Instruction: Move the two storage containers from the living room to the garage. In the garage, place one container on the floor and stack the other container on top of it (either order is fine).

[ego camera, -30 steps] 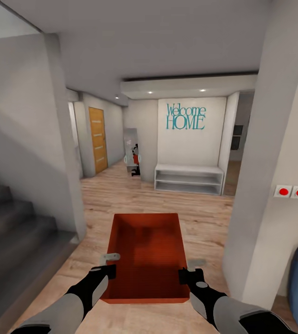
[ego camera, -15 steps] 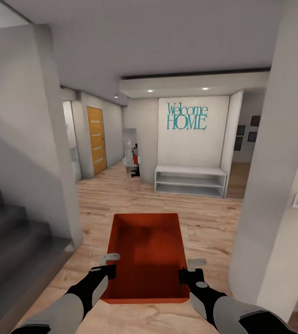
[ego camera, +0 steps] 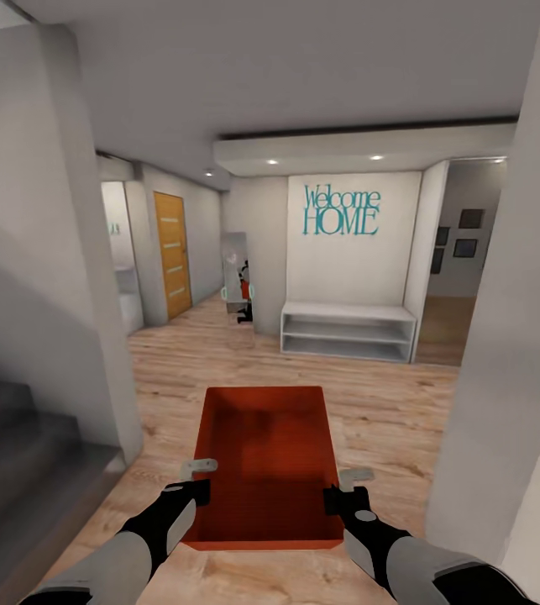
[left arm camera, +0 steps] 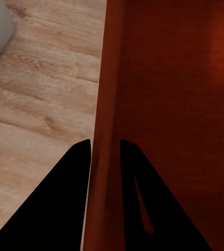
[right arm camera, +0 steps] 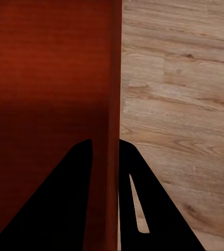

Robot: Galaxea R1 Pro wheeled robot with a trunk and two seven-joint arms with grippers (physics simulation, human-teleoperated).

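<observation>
Light wood planks [ego camera: 387, 403] run through an entry hall with plain white walls and a grey ceiling; I take the white open-shelf bench [ego camera: 347, 331] on the far wall as my landmark. Above the bench, teal cut-out lettering [ego camera: 341, 211] reads "Welcome HOME". Beside the bench stands a narrow mirror panel [ego camera: 235, 277], and further along that side a wooden door [ego camera: 173, 254] with pale horizontal bars. Grey matte steps [ego camera: 18, 454] sit well apart from the bench, near my left arm. A broad white pillar [ego camera: 513, 370] rises on the opposite side.

Between me and the bench, one storage container [ego camera: 268, 458] — orange-red, rectangular, thin plain walls, open top, nothing inside — is carried level in front of the trunk, above the planks.

Left gripper [ego camera: 196, 479]: in the left wrist view [left arm camera: 105, 151] its two dark wedge-shaped fingers [left arm camera: 65, 198] straddle the container's side wall [left arm camera: 109, 104], one outside and one inside, closed partway, with a gap left between the inner finger and the wall. Wood grain shows on the outer side, smooth red interior on the other.

Right gripper [ego camera: 341, 489]: the right wrist view [right arm camera: 105, 151] shows the mirror arrangement — fingers [right arm camera: 65, 198] astride the opposite wall [right arm camera: 114, 78], narrow gap taken up only partly by the wall.
</observation>
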